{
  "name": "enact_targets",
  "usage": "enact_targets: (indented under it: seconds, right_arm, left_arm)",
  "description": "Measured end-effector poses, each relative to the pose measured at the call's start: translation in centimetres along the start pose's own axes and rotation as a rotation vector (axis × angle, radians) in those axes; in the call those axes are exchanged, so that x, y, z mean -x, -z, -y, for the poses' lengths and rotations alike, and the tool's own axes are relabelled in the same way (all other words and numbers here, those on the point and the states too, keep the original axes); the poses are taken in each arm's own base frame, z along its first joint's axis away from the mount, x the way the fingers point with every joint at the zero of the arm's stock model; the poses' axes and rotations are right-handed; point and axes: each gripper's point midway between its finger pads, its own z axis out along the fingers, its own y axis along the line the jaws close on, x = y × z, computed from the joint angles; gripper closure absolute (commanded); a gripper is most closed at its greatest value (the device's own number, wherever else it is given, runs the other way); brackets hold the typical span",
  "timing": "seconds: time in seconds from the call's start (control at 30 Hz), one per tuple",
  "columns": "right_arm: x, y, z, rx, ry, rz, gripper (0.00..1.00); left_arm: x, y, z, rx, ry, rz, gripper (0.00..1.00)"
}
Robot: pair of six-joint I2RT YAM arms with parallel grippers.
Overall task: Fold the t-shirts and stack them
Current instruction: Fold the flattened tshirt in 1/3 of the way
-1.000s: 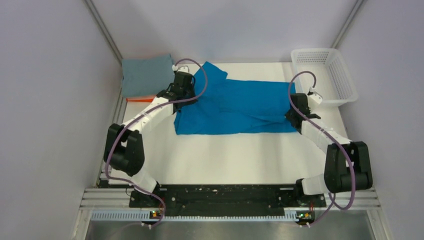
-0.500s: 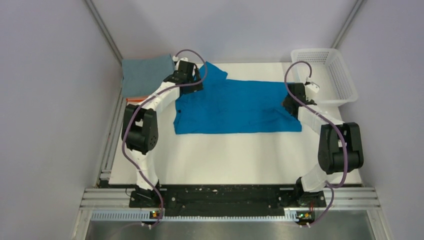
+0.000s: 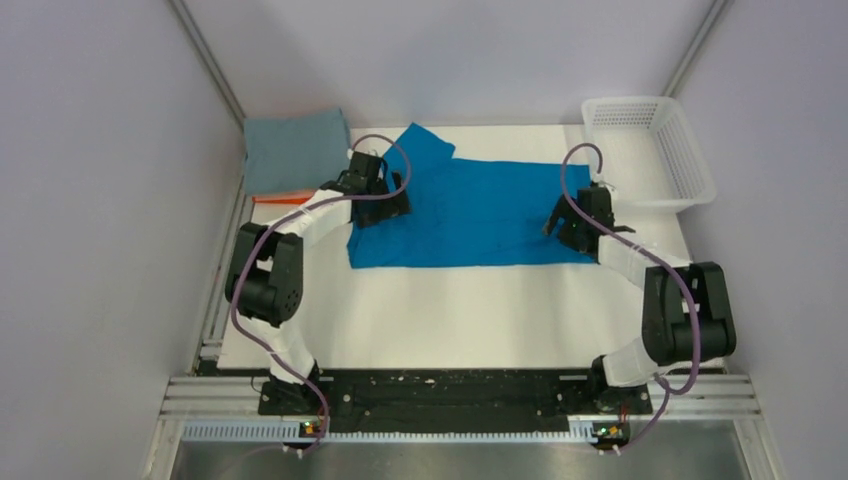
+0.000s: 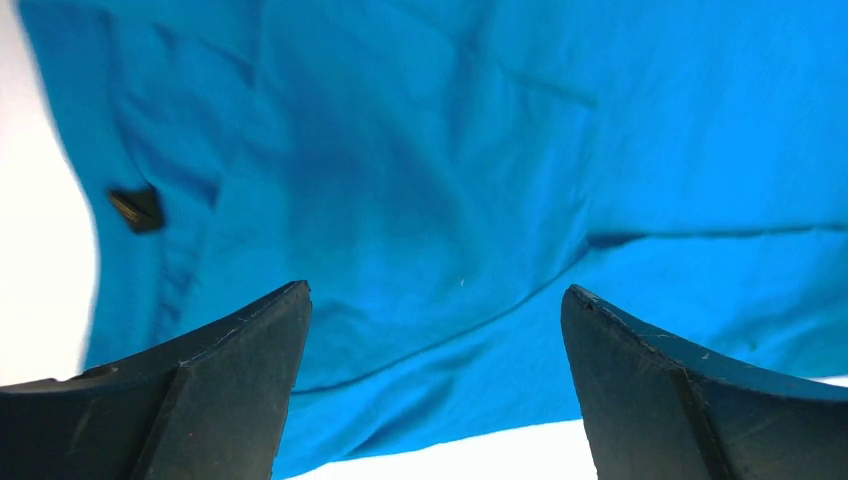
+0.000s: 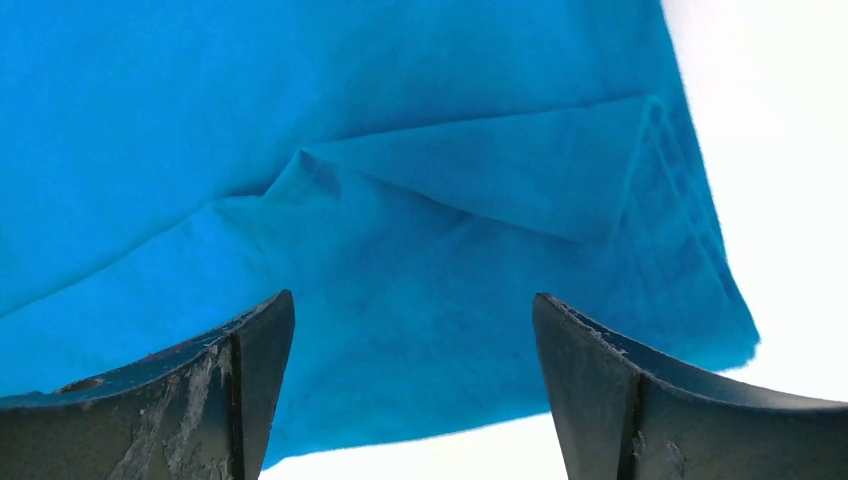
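Both spread wide, holding nothing: left gripper point(image 3: 393, 202) & right gripper point(image 3: 558, 222), w/ blue t-shirt point(image 3: 470, 210) flat just under their tips.

1. Under the folded grey-blue t-shirt point(image 3: 296, 150) only a thin edge of an orange t-shirt point(image 3: 279, 199) shows.
2. From above, the left gripper point(image 3: 393, 203) and the right gripper point(image 3: 556, 218) each hide a piece of the bright blue t-shirt point(image 3: 480, 215); whether they touch it, I cannot tell.
3. In the left wrist view a small dark mark point(image 4: 137, 208) on the cloth is too small to name.
4. Both wrist views cut the shirt off at the top edge.
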Motion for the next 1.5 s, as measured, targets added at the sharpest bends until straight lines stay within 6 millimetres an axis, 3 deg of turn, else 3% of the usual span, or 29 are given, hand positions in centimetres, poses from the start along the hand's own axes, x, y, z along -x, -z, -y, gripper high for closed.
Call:
enact_targets:
  seconds: [0.13, 0.3, 0.43, 0.53, 0.67, 0.73, 0.83, 1.0, 1.1, 1.2, 1.37, 1.43, 1.5]
  right_arm:
    - [0.0, -1.8, -0.4, 0.005, 0.021, -0.010, 0.12]
    - [2.7, -5.2, -1.4, -0.020, 0.024, 0.035, 0.12]
    - [5.8, -7.5, -2.4, -0.042, 0.015, 0.100, 0.12]
    - [7.8, -7.7, -3.0, -0.041, 0.006, 0.149, 0.12]
    - [8.2, -7.6, -3.3, -0.034, 0.006, 0.162, 0.12]
    - [7.4, -7.7, -3.4, -0.033, 0.015, 0.150, 0.12]
    - [4.6, -7.5, -3.1, -0.038, 0.044, 0.103, 0.12]
    - [2.2, -6.4, -4.0, -0.024, 0.090, 0.089, 0.12]
    - [0.8, -5.2, -3.6, -0.021, 0.082, 0.081, 0.12]
    - [-1.1, -3.1, -2.5, -0.022, 0.065, 0.060, 0.12]
    - [-6.5, 2.4, 0.4, -0.014, 0.042, -0.032, 0.12]
    - [-8.4, 4.4, 1.5, -0.004, 0.021, -0.059, 0.03]
    - [-9.9, 6.2, 2.4, 0.012, -0.016, -0.076, 0.01]
  left_arm:
    - [-3.4, -0.9, -0.5, -0.018, 0.031, -0.094, 0.01]
    - [-4.6, -2.1, -0.8, -0.014, 0.048, -0.133, 0.01]
    - [-4.5, -2.3, -0.9, -0.009, 0.050, -0.132, 0.01]
    - [-4.1, -2.5, -0.8, -0.007, 0.050, -0.123, 0.01]
    - [-2.8, -3.1, 0.2, -0.027, 0.050, -0.103, 0.01]
    - [-2.1, -3.5, 0.8, -0.045, 0.054, -0.093, 0.01]
    - [-1.6, -4.3, 1.7, -0.074, 0.064, -0.093, 0.01]
    - [-2.4, -5.0, 2.0, -0.108, 0.081, -0.107, 0.01]
    - [-3.2, -4.3, 1.6, -0.132, 0.096, -0.081, 0.01]
    - [-5.4, -2.5, 0.8, -0.150, 0.115, -0.072, 0.01]
    - [-11.1, 2.0, -0.4, -0.150, 0.142, -0.091, 0.01]
    - [-13.9, 3.9, -0.6, -0.142, 0.141, -0.102, 0.01]
    - [-16.5, 5.7, -0.7, -0.132, 0.142, -0.118, 0.01]
